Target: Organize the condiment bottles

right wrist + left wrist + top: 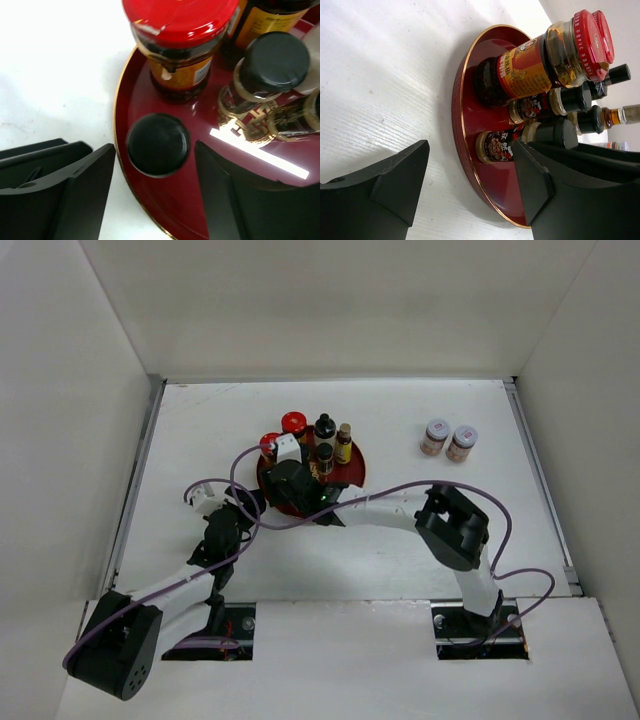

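Black fingers (85, 190) of the right gripper (156, 162) stand wide apart over the near edge of the round red tray (170, 215). They sit one on either side of a slim black-capped bottle (157, 144), clear of its cap, with a red-capped jar (180, 30) just behind it. The left gripper (470, 150) is spread wide too and grips nothing, low at the tray's rim beside the cluster of bottles standing on it, while two pale-lidded jars (437, 436) stand side by side on the white table (200, 420), well apart from the tray on its right.
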